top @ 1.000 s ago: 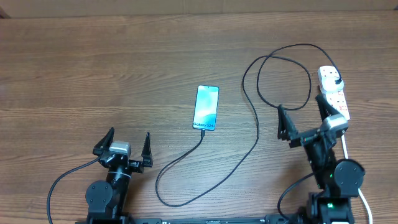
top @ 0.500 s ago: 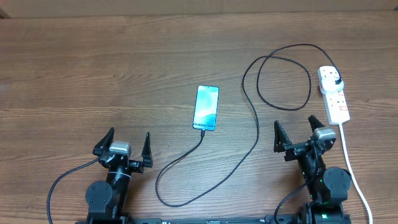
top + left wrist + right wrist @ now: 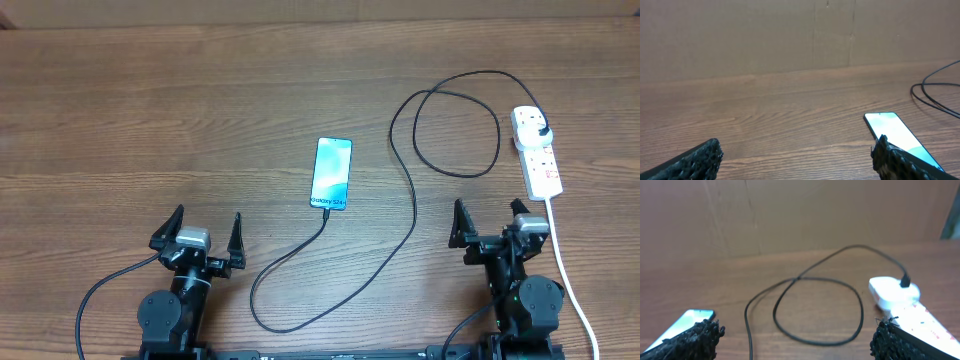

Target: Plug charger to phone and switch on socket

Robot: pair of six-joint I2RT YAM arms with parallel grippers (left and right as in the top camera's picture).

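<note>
The phone (image 3: 332, 173) lies flat mid-table with its cyan screen lit. The charger (image 3: 412, 205), a thin black cable, runs from the phone's near edge, curls toward the table front, loops at the right and ends in a black plug (image 3: 540, 128) seated in the socket (image 3: 540, 160), a white power strip. My left gripper (image 3: 207, 222) stands open at the front left, well short of the phone (image 3: 892, 131). My right gripper (image 3: 488, 218) is open at the front right, near side of the socket (image 3: 892, 292), with the cable loop (image 3: 861, 319) ahead of it. Neither gripper holds anything.
The socket's thick white cord (image 3: 565, 270) runs down the right side past my right arm toward the table front. A brown cardboard wall (image 3: 790, 35) stands along the far edge of the wooden table (image 3: 150, 120).
My right gripper has drawn back from beside the socket toward the table's front edge, still open. The left arm, phone and cable have not moved.
</note>
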